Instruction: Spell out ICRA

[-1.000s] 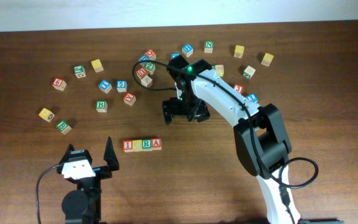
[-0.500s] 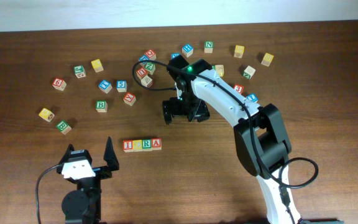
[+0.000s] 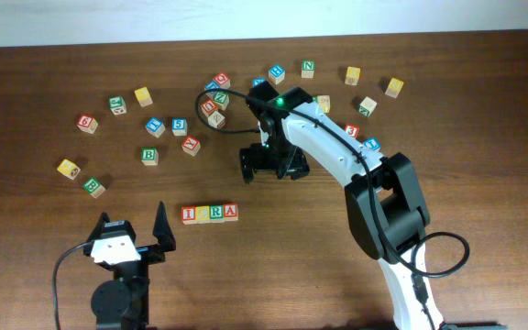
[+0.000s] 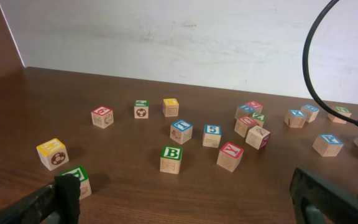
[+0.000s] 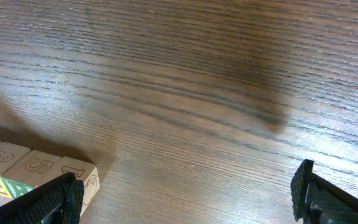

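Counter (image 3: pixel 484 110) crowded with loose cubes (image 3: pixel 150 156). Right pincer (image 3: pixel 271 165) gapes wide and empty, left pincer (image 3: pixel 134 231) likewise. The ICRA row (image 3: pixel 210 213) lies between them; one low sweep could clip it and scatter the word.

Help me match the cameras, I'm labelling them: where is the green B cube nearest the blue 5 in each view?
Overhead: green B cube, left of centre.
Left wrist: green B cube, just below centre.
Right wrist: not in it.
Shared landmark: blue 5 cube, in overhead and left wrist only.
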